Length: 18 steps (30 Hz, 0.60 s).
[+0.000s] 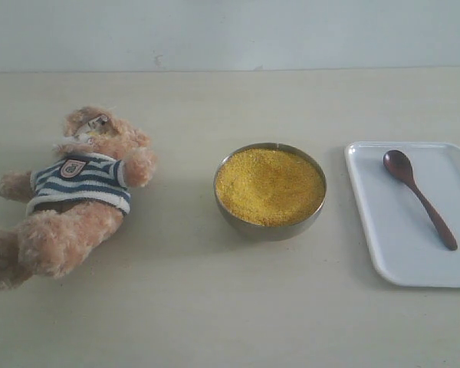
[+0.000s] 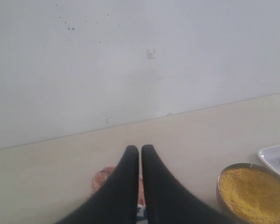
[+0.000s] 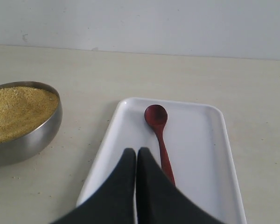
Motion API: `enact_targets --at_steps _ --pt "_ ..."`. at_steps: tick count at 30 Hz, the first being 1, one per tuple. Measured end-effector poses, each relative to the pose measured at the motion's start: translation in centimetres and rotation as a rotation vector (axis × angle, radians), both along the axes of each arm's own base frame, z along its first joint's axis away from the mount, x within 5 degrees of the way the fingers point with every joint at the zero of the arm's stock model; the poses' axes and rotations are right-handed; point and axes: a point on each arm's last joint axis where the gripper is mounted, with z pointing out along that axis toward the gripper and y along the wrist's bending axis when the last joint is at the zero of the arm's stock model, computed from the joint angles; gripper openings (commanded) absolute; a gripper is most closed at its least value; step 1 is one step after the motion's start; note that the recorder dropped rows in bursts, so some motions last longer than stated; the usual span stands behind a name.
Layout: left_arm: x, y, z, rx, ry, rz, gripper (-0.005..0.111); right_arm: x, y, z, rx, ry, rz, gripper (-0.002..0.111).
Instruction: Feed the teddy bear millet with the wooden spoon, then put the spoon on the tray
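The teddy bear (image 1: 73,195) lies on its back at the left of the table, in its striped shirt. A steel bowl (image 1: 270,192) heaped with yellow millet (image 1: 270,185) stands in the middle. On the white tray (image 1: 411,253) at the right rests the wooden spoon (image 1: 419,196), round end toward the back. Neither gripper shows in the exterior view. In the left wrist view my left gripper (image 2: 140,148) is shut and empty, raised over the teddy bear (image 2: 101,178), which its fingers mostly hide. My right gripper (image 3: 136,151) is shut and empty, raised in front of the tray (image 3: 196,135), short of the wooden spoon (image 3: 159,135).
A pale wall runs along the back edge of the table. The bowl (image 3: 23,135) sits close to the tray's left rim. A few millet grains lie scattered on the table near the bowl.
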Motion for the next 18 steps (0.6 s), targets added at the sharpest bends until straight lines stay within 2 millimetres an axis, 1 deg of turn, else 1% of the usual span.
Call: enact_targets --at_steps 5,9,11,14,18 --pt "0.0 0.1 0.0 0.011 -0.009 0.007 0.004 0.0 0.0 0.0 0.0 0.0 0.0 0.0" --pt "0.2 0.6 0.5 0.049 -0.075 0.058 0.004 0.0 0.0 0.0 0.0 0.0 0.0 0.0" --pt "0.0 0.8 0.3 0.069 -0.102 0.078 0.004 0.0 0.0 0.0 0.0 0.0 0.0 0.0" --pt "-0.4 1.1 -1.5 0.075 -0.113 0.111 0.004 0.0 0.0 0.0 0.0 0.0 0.0 0.0" --pt "-1.5 2.0 -5.4 0.034 -0.179 0.218 0.004 0.0 0.0 0.0 0.0 0.0 0.0 0.0"
